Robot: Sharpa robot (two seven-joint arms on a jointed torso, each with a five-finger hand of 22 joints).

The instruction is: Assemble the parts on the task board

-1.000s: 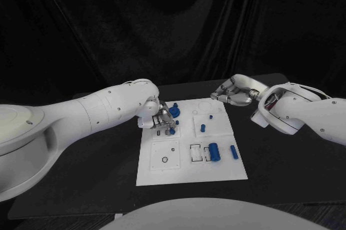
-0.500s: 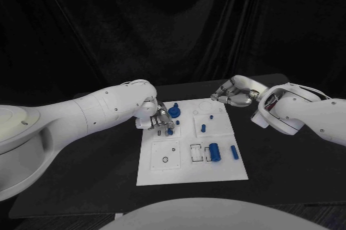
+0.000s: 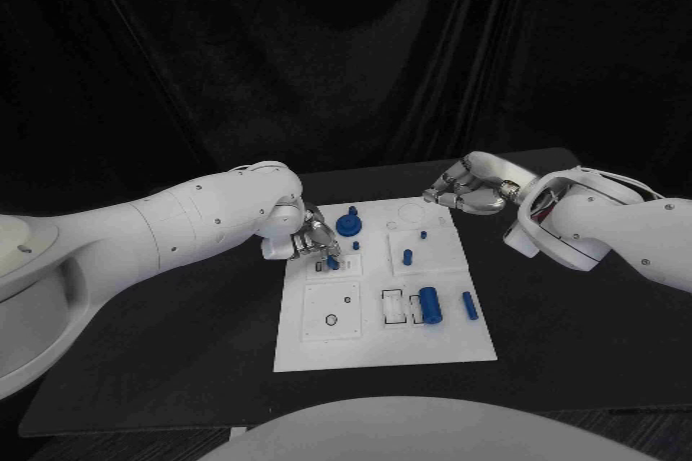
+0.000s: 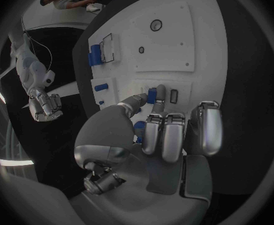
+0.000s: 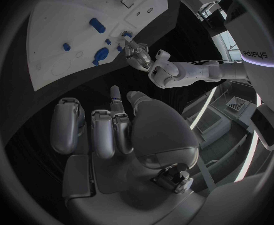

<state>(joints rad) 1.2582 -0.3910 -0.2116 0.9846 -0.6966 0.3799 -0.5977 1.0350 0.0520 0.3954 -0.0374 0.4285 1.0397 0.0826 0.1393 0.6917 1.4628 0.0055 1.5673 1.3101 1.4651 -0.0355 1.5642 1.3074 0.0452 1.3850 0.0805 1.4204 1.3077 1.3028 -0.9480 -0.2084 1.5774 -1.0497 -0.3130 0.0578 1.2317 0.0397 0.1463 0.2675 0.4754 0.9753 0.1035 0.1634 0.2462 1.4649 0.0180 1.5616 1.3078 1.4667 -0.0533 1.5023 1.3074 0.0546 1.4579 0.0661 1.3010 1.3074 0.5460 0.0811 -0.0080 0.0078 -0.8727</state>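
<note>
- Pinching a small blue part [image 3: 332, 263] between thumb and a fingertip, our left hand [image 3: 306, 243] sits over the left side of the task board [image 3: 382, 326], near its far end; in our left wrist view the blue piece [image 4: 151, 95] shows at the fingertips [image 4: 161, 92], with our other fingers curled in beside it.
- We keep our right hand [image 3: 464, 189] off the board, above the black table [image 3: 577, 331] just past the board's far right corner; its fingers are curled in and we see nothing in them.
- We see a knobbed blue part [image 3: 348, 222] near the board's far edge, just beside our left hand.
- We see a small blue peg [image 3: 407, 255] near the board's middle.
- We see a large blue cylinder [image 3: 428, 305] and a slimmer blue piece [image 3: 467, 302] lying side by side toward the board's right edge.
</note>
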